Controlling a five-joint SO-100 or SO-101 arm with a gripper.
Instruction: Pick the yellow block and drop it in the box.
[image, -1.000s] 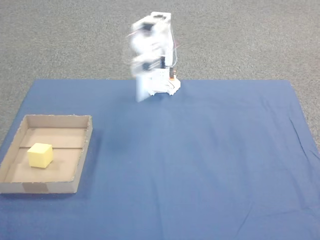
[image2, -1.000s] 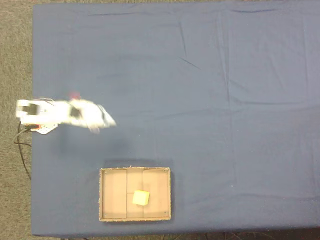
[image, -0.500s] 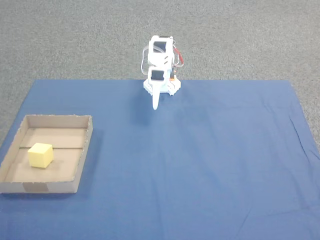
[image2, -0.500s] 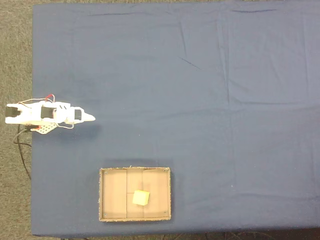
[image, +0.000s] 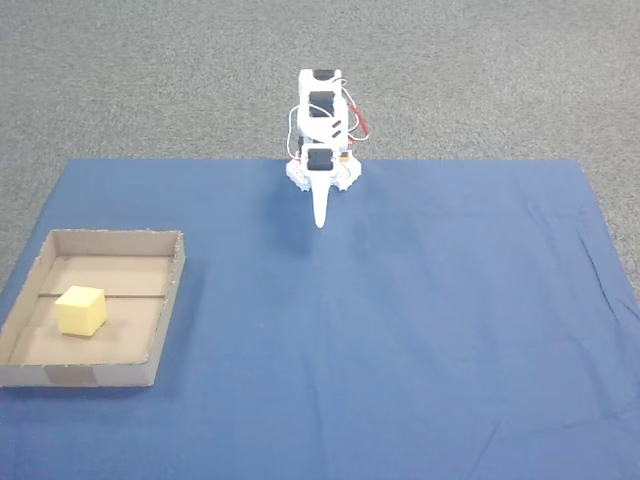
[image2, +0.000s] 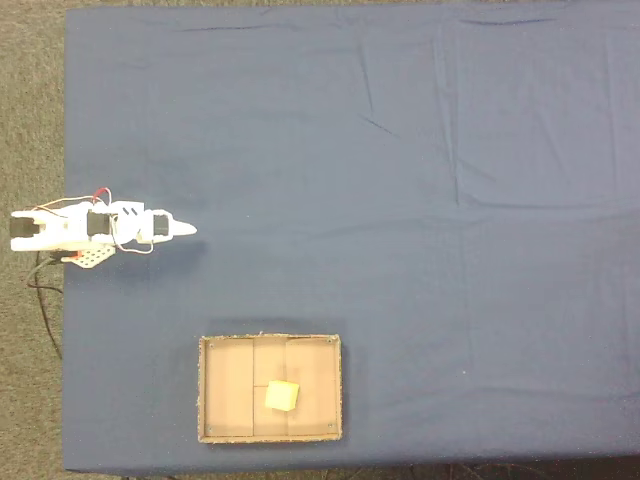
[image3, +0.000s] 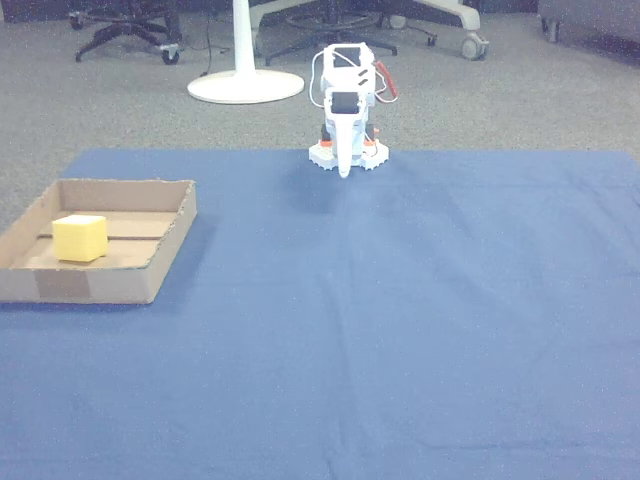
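Grey carpet (image: 150, 70) surrounds a blue cloth (image: 420, 330) spread flat where a tabletop would be, and the white arm (image: 320, 120) sits folded at the cloth's far edge in a fixed view. Its pincer (image: 321, 217) points down at bare cloth, the fingers drawn together to one thin tip, holding nothing. Well apart from it, toward the left in that view, lies the box (image: 168, 300) — and the yellow block (image: 80, 310) rests on its floor, near the seam line, clear of the walls. The drop looks done. Little remains to go wrong, I judge — only that a stray sweep of the arm toward the box could nudge its low wall and shift it.
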